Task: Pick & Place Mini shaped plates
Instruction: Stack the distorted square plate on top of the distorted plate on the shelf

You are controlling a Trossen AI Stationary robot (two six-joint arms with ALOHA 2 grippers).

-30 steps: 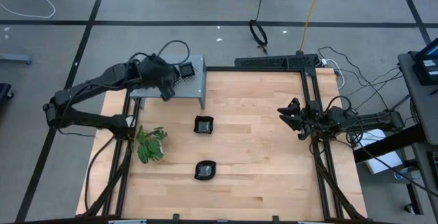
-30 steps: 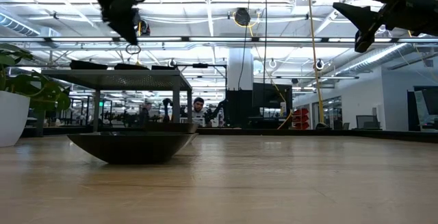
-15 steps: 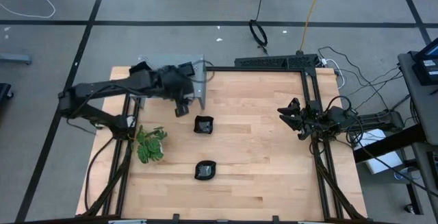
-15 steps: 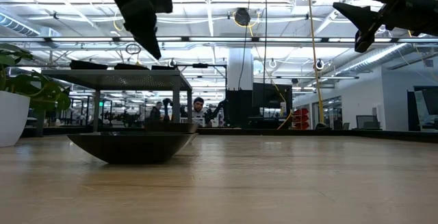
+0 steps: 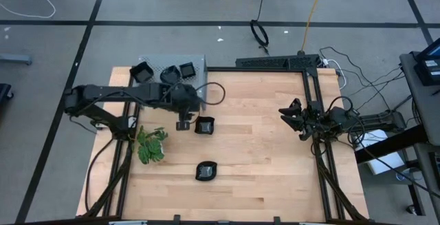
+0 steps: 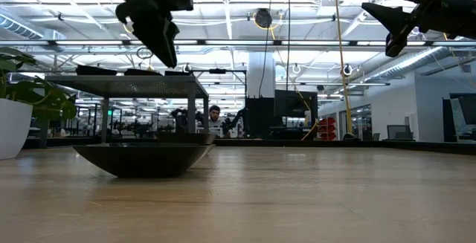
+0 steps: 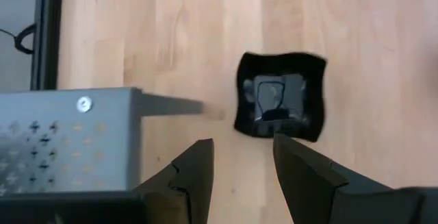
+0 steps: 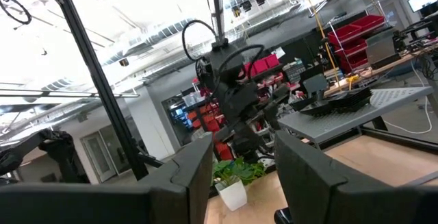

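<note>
We see the pale wooden plank table [image 5: 261, 149] unchanged, but the left arm has swung off the grey perforated metal shelf [image 5: 196, 65] and out over the wood since half a second ago. Its left gripper [image 5: 183, 124] now hangs above the table just beside a glossy black wavy-edged square plate [image 5: 205, 124], fingers [image 7: 195, 176] parted with nothing between them. With the arm gone, three more small glossy black plates [image 5: 163, 73] show on the shelf's top. A second black plate [image 5: 206, 171] lies nearer the front edge, well apart from the first. The green leafy plant [image 5: 150, 145] stands at the table's left side. The right gripper [image 5: 289, 118] waits at the right edge, fingers spread, empty.
</note>
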